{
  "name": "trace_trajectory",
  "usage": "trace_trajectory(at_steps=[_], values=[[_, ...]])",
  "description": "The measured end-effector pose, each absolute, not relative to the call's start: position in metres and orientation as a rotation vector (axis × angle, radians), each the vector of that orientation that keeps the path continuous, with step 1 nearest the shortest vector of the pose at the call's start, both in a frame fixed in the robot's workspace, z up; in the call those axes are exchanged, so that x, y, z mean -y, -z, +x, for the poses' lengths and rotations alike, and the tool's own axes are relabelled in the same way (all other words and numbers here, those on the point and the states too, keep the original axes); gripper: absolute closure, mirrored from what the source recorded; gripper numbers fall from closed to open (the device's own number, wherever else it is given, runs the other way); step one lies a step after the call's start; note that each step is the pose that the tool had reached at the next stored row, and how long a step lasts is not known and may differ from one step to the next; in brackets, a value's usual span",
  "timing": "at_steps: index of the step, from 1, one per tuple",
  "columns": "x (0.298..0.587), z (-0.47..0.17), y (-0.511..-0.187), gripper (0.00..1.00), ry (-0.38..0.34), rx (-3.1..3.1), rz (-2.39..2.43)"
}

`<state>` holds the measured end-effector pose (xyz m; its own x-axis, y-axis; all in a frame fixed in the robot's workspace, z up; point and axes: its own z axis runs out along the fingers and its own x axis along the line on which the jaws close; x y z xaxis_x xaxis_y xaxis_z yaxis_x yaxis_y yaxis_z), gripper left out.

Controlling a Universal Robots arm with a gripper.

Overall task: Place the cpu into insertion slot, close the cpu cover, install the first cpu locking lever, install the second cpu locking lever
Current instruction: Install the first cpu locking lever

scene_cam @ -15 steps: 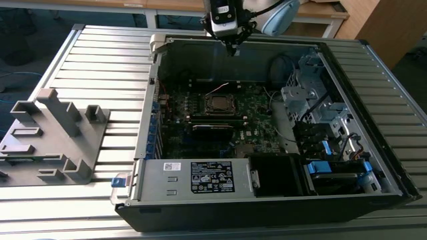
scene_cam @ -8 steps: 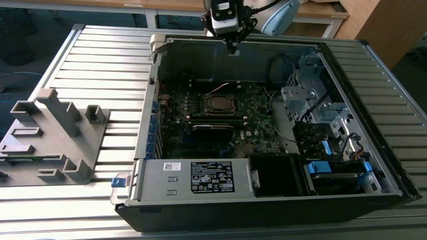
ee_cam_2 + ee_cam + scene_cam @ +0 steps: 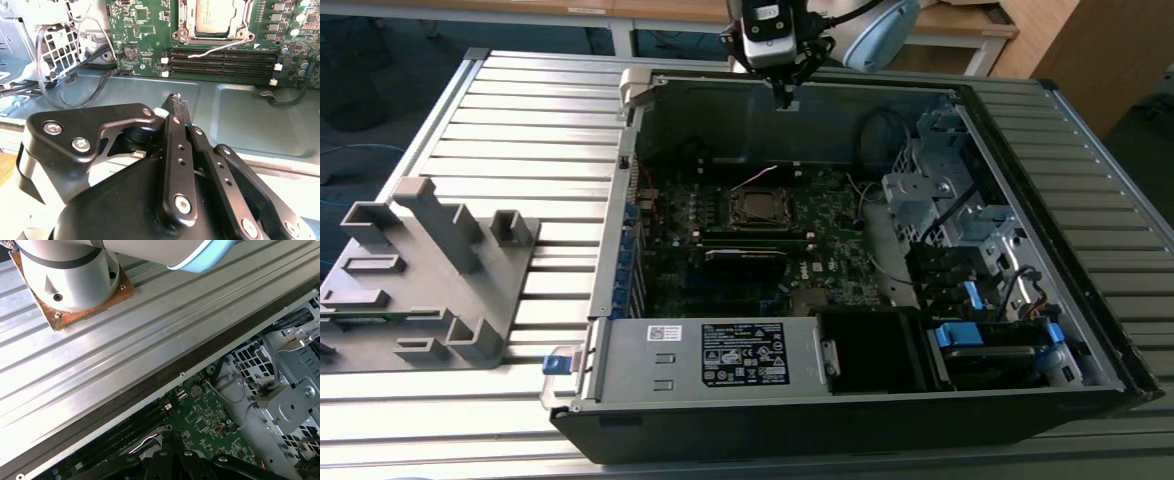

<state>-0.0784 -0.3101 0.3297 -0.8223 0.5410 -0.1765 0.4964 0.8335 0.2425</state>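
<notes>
The cpu (image 3: 214,17) shows its dull silver face in the insertion slot (image 3: 759,208) on the green board inside the open computer case. The cpu cover (image 3: 181,20), a silvery frame, lies flat around the chip. One locking lever is raised; I cannot tell how the other stands. My gripper (image 3: 783,100) hangs above the case's far wall, well away from the slot. In the second wrist view the gripper (image 3: 176,99) is shut, its black fingers (image 3: 175,135) pressed together with nothing between them.
A labelled silver power-supply box (image 3: 720,355) fills the case's near side, and metal drive cages (image 3: 947,200) stand at the exterior view's right. A raised metal cpu locking lever reaches over the black memory slots (image 3: 220,62). A grey fixture (image 3: 434,270) sits on the slatted table. The arm's base (image 3: 70,275) is bolted behind the case.
</notes>
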Motion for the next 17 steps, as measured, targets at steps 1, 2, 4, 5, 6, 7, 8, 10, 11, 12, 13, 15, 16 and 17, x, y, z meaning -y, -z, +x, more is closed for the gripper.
trace_trajectory(at_steps=[1, 2, 4, 5, 6, 7, 8, 10, 11, 12, 13, 15, 16, 17], values=[[0.3101, -0.0784, -0.3297, 0.89, -0.273, -2.776, 0.798], [0.3101, -0.0784, -0.3296, 0.89, -0.273, -2.776, 0.798], [0.3101, -0.0784, -0.3296, 0.89, -0.273, -2.776, 0.798], [0.3101, -0.0784, -0.3295, 0.89, -0.273, -2.776, 0.798], [0.3105, -0.0785, -0.3295, 0.89, -0.273, -2.776, 0.798], [0.3115, -0.0784, -0.3294, 0.89, -0.273, -2.776, 0.798], [0.3111, -0.0785, -0.3291, 0.89, -0.272, -2.776, 0.798], [0.3136, -0.0785, -0.3290, 0.89, -0.271, -2.776, 0.798], [0.3140, -0.0785, -0.3290, 0.89, -0.271, -2.776, 0.797], [0.3150, -0.0785, -0.3291, 0.89, -0.271, -2.776, 0.798], [0.3149, -0.0785, -0.3291, 0.89, -0.271, -2.776, 0.798], [0.3152, -0.0785, -0.3291, 0.89, -0.271, -2.776, 0.798], [0.3152, -0.0785, -0.3291, 0.89, -0.271, -2.776, 0.798], [0.3153, -0.0785, -0.3292, 0.89, -0.271, -2.776, 0.798]])
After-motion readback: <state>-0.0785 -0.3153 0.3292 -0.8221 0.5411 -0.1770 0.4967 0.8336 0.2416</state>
